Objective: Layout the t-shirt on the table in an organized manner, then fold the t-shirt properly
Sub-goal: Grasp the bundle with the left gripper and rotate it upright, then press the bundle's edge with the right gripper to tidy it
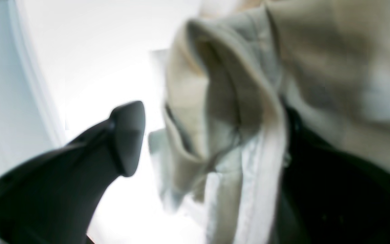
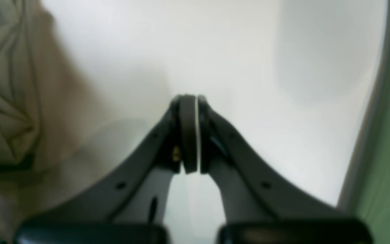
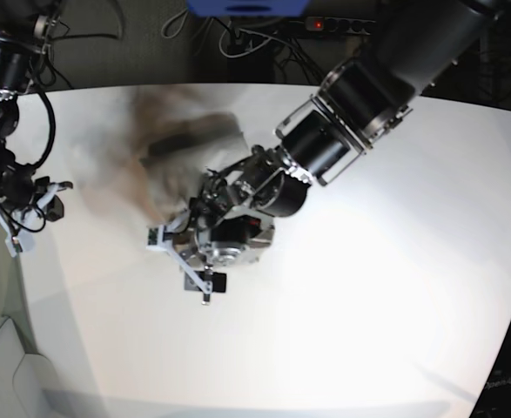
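Left tool [image 1: 212, 135] is out over the middle of the desk [image 3: 368, 287], its fingers spread wide in the left wrist view. One dark finger [image 1: 127, 135] stands clear on the left with bare white surface behind it. The t-shirt [image 1: 235, 101] hangs bunched across the other side, a hem and folded layers draped against the dark body of the far finger. Cannot tell if cloth is caught on that finger or only resting on it; nothing is pinched between the two.

In the base view the t-shirt [image 3: 172, 148] is a blurred grey-brown smear up and left of the left tool [image 3: 205, 280], near the desk's far edge, lying on the desk with its near end by the tool. Not laid out at all. Shape unreadable: no sleeve or collar can be picked out.

Right tool [image 2: 189, 134] is fully closed, pads pressed together, holding nothing. It sits off at the desk's side in the base view, well apart from the left arm, with crumpled t-shirt cloth just at the edge of its own camera. Parked there, probably to stay out of the way.

Judgement: layout step, early. Spread fingers with cloth between them read like a reach for a grip to open the shirt out. Next it needs a corner or hem regrasped and pulled flat.
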Motion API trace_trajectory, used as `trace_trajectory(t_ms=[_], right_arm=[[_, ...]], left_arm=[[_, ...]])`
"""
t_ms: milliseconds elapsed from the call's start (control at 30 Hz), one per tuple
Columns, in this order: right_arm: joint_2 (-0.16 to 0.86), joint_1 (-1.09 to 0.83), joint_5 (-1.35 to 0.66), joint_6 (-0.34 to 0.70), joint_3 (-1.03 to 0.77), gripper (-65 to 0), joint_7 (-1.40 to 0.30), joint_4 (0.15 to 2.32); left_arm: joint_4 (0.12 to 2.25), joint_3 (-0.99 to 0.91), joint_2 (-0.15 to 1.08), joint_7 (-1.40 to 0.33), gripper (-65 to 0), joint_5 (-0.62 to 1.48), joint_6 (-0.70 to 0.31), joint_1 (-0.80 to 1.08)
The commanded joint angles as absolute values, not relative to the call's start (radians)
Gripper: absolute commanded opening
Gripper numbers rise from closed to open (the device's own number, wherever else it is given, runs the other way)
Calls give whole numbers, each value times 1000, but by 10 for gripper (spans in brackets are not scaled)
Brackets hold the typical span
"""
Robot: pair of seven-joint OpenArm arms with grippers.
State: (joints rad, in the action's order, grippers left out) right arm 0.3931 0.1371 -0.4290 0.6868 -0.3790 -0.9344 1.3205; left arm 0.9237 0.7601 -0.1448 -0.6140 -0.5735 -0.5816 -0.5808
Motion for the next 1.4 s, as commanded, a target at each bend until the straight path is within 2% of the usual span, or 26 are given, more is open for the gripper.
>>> trace_trajectory(t_ms=[0, 567, 767, 967, 1067, 1267, 1367], right_arm=[[414, 157, -447, 698, -384, -650, -915, 1340], [410, 156, -447, 698, -384, -650, -915, 1340], [406, 156, -447, 698, -383, -650, -915, 1340], [308, 194, -449, 698, -380, -650, -915, 1395], [237, 209, -449, 698, -378, -650, -915, 1455], [82, 239, -449, 698, -377, -650, -1033, 1584], [13, 203, -449, 698, -377, -650, -1056, 1629]], left_arm=[[964, 737, -157, -613, -188, -582, -584, -611], [1055, 670, -140, -613, -190, -582, -584, -627], [1178, 392, -142, -622, -192, -582, -584, -624], [1458, 65, -99, -762, -201, -578, -595, -499], [1573, 1, -73, -811, -278, -581, -595, -418], [1765, -142, -30, -947, -564, -578, -595, -231], [1821, -222, -28, -954, -639, -582, -595, -142]])
